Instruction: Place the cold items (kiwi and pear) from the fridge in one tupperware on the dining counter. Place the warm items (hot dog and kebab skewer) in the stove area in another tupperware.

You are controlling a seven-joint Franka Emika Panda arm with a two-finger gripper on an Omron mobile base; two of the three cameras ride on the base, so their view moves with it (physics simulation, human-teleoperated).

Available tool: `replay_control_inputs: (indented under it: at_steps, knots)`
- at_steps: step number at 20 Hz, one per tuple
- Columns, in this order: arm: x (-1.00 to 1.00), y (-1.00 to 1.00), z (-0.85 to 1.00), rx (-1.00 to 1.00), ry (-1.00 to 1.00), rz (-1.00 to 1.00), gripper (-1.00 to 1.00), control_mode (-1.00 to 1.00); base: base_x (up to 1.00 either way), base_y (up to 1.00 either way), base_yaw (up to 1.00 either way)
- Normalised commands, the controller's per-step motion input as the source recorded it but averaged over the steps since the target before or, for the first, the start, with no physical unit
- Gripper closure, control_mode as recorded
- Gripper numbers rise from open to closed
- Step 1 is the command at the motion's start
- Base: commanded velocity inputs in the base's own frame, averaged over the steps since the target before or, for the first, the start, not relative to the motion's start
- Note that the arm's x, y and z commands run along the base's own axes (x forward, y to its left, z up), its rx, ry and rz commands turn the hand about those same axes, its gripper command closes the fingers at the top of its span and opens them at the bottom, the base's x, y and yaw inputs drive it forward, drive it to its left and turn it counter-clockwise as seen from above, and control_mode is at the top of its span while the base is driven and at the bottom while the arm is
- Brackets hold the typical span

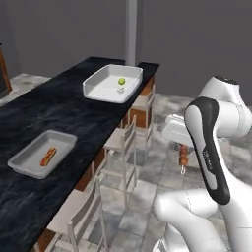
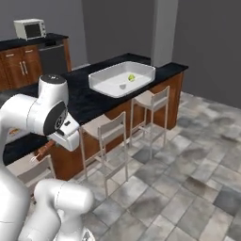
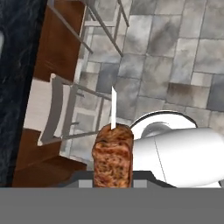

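now the gripper (image 3: 113,183) is clamped on the kebab skewer (image 3: 113,154) over the floor beside the counter; carry it level to the grey tupperware (image 1: 64,140) holding the hot dog (image 1: 48,156), clearing the stools.

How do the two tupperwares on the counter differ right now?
The far tupperware is white, larger and deeper; the near tupperware is grey, smaller and shallower. The far one holds a small green fruit, likely the kiwi; the near one holds the hot dog. Both sit open on the dark counter.
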Motion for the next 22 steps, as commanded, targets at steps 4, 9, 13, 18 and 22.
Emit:
replay_control_inputs:
  at_steps: [4, 9, 13, 18, 22]
  knots:
    - [0.0, 0.0, 0.0, 0.0, 0.0, 0.0, 1.0, 1.0, 0.93, -0.27, 0.55]
    - [0.0, 0.0, 0.0, 0.0, 0.0, 0.0, 1.0, 1.0, 0.62, -0.14, 0.67]
    - [0.0, 0.0, 0.0, 0.0, 0.0, 0.0, 1.0, 1.0, 0.61, -0.05, 0.72]
    - [0.0, 0.0, 0.0, 0.0, 0.0, 0.0, 1.0, 1.0, 0.84, -0.04, 0.67]
    - [0.0, 0.0, 0.0, 0.0, 0.0, 0.0, 1.0, 1.0, 1.0, -0.04, 0.36]
